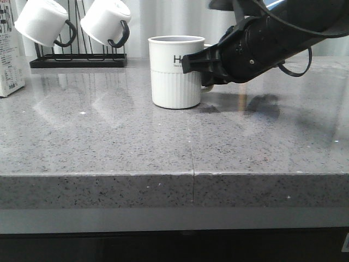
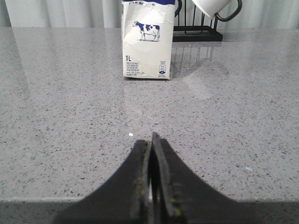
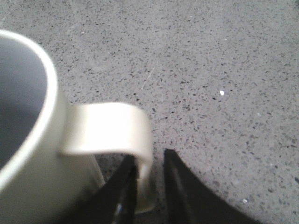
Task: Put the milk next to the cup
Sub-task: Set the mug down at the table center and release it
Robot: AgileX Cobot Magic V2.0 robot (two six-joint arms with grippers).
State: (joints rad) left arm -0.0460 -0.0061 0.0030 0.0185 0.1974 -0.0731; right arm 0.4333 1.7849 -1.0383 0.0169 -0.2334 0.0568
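The cup [image 1: 175,73], a white ribbed mug with black lettering, stands mid-counter. In the right wrist view its rim [image 3: 28,140] and cream handle [image 3: 112,128] fill the left part of the frame. My right gripper [image 1: 188,63] reaches in from the right. Its jaws [image 3: 149,161] straddle the handle: one finger touches its inner side, and the other stands a small gap off its outer side. The milk [image 1: 10,60] stands at the far left edge, far from the cup. In the left wrist view the milk [image 2: 147,42] is ahead of my left gripper [image 2: 150,140], which is shut, empty and well short of it.
A black wire rack [image 1: 76,60] at the back left carries two plain white mugs with black handles [image 1: 43,22] [image 1: 106,22]. It also shows in the left wrist view [image 2: 196,35], behind the carton. The grey stone counter [image 1: 109,142] has a front edge close to the left gripper.
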